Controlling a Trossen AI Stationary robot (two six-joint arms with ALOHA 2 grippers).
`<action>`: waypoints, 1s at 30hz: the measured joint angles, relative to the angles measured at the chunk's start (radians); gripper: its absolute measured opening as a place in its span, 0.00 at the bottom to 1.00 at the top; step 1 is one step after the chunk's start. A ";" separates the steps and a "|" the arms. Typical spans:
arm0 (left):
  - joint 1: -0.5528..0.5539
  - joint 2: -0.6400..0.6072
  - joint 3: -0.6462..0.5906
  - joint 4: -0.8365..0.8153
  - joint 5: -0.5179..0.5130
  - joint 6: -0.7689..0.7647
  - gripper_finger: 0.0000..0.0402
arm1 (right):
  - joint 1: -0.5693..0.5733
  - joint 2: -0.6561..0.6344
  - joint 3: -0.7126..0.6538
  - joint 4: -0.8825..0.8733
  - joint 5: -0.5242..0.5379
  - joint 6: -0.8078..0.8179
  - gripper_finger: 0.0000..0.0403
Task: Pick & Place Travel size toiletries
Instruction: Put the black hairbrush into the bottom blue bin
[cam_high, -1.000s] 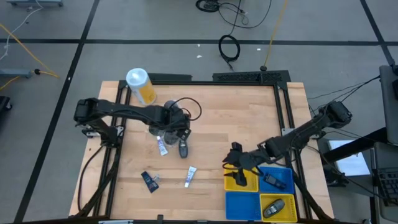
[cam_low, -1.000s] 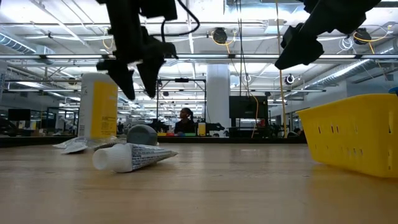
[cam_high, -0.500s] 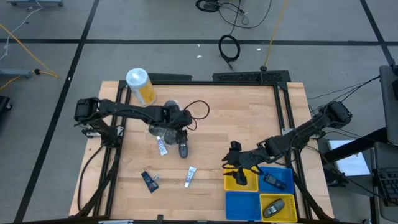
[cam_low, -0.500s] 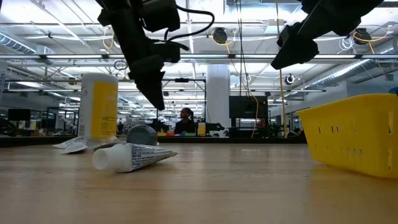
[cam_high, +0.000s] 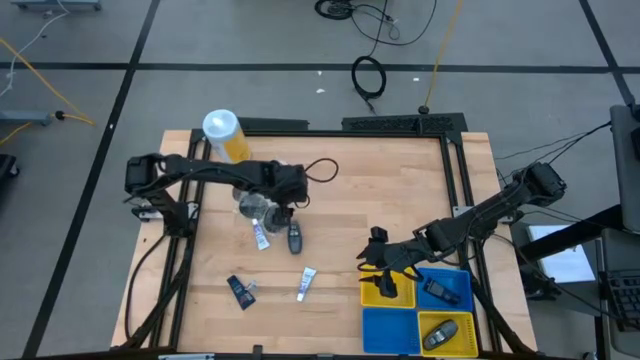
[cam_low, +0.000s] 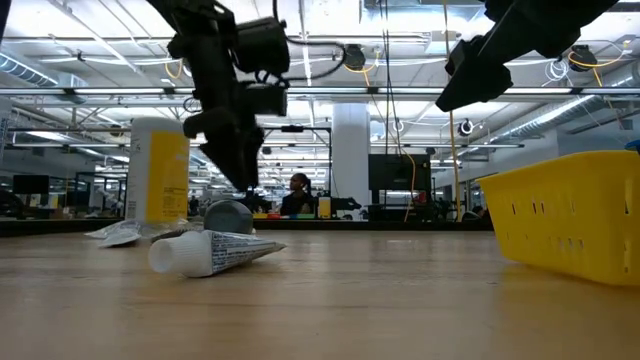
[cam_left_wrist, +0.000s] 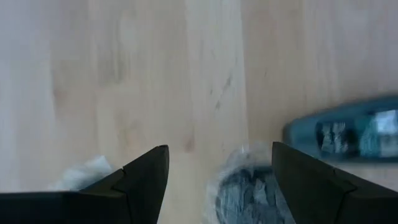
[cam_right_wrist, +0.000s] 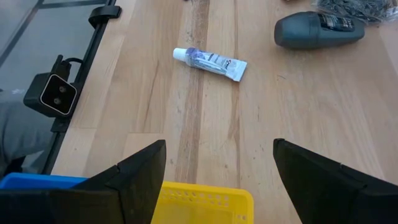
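High view: left gripper (cam_high: 278, 207) spread, empty, above round grey jar (cam_high: 254, 207) beside dark oval bottle (cam_high: 295, 238) mid-table; right gripper (cam_high: 372, 252) spread, empty, near yellow bin (cam_high: 372, 296)

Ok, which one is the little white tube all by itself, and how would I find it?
Start at the yellow bin near the table's front right corner and look just left of it across the bare wood. The small white tube lies there, apart from everything else. Unlike the white tube under the left gripper, it has no bottle or jar beside it.
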 joint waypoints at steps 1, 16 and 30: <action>0.004 0.013 0.000 -0.007 0.004 0.000 0.68 | 0.000 0.000 0.000 0.000 0.000 -0.002 0.71; 0.009 0.150 0.000 -0.022 0.018 0.147 0.67 | 0.000 0.000 0.000 0.016 0.000 -0.025 0.71; 0.009 0.146 0.000 -0.072 0.017 0.154 0.03 | -0.001 0.000 0.000 0.052 0.003 -0.067 0.71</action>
